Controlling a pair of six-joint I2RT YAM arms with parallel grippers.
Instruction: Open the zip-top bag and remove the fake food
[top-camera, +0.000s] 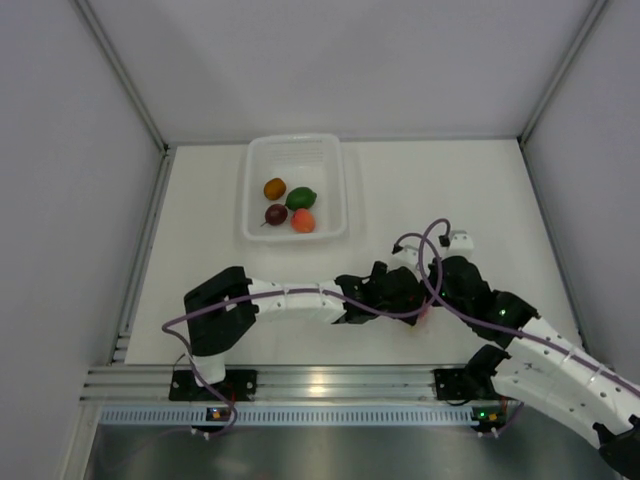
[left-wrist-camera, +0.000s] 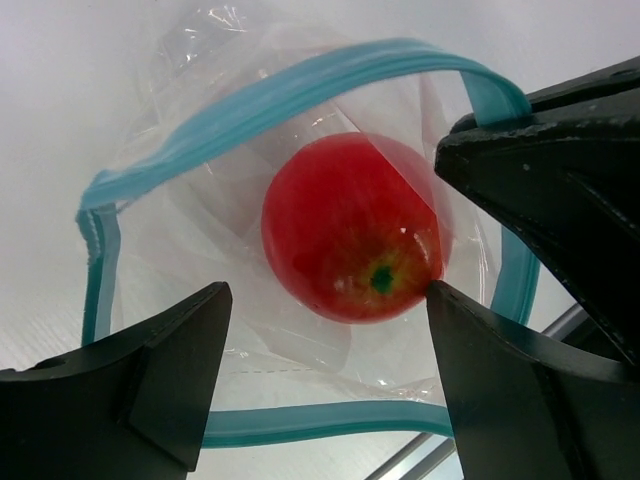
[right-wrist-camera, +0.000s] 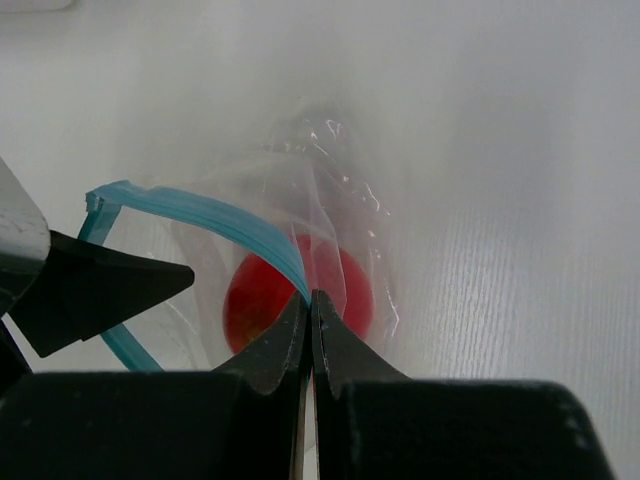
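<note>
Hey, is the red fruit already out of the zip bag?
No, the red fruit sits inside the zip-top bag, ringed by its open teal zip strip in the left wrist view.

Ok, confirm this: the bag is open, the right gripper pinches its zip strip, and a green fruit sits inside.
Not green: the fruit in the zip-top bag is red, as the left wrist view shows. The rest holds.
</note>
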